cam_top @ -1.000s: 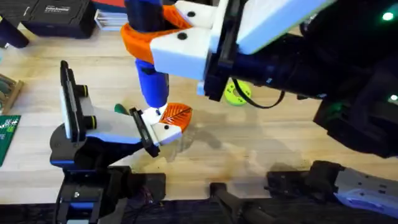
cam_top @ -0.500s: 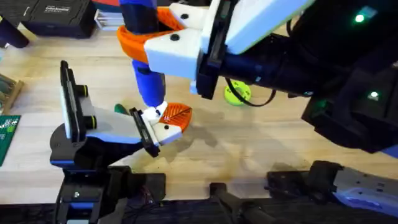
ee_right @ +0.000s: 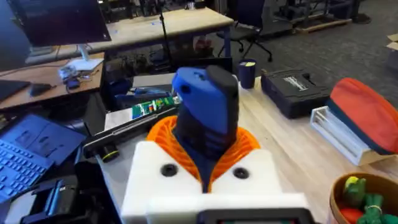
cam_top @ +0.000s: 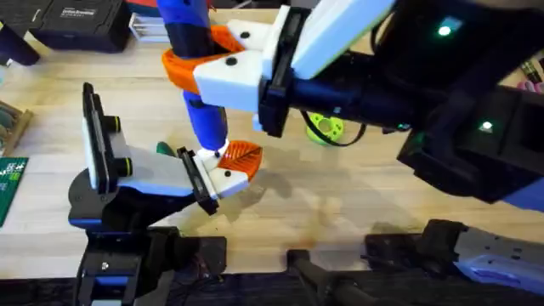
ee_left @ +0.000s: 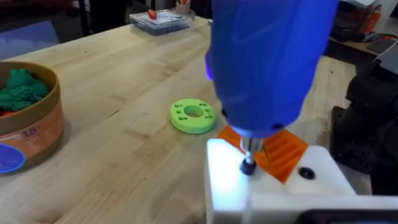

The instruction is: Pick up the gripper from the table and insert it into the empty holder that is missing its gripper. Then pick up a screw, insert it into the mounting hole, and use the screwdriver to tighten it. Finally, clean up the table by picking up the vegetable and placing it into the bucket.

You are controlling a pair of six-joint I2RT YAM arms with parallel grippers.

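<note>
A: While the right gripper (cam_top: 223, 68) stands over the table (cam_top: 357, 212) with its orange pads clamped around the blue screwdriver (cam_top: 197, 85), the job is plainly the tightening step. How would you do it well?

B: Keep the screwdriver upright and pressed straight down. From the left wrist its metal tip (ee_left: 249, 163) sits on the dark screw head (ee_left: 249, 167) in the white holder (ee_left: 227, 180), with the orange gripper (ee_left: 280, 152) already seated in that mount, just behind the tip. A tilt would, I judge, let the bit slip off the head.

A: And the fixture arm?

B: The pale-blue arm (cam_top: 157, 177) is the left one, held above the table beneath the tool, and carries the holder (cam_top: 223, 177) at its end. It should be left alone; only downward pressure along the screw's axis.

A: The left gripper?

B: I cannot tell how its fingers stand.

A: What differs from a second ago?

B: The right arm has shifted left in the overhead view: its white finger blocks and dark body sit farther toward the left, and the lime-green disc (cam_top: 324, 127) is about as exposed as before. The tip stays on the same spot.

A: The rest?

B: The bucket (ee_left: 28, 118) stands well apart, and a small teal piece (cam_top: 165, 150), likely the vegetable, lies by the fixture.
</note>
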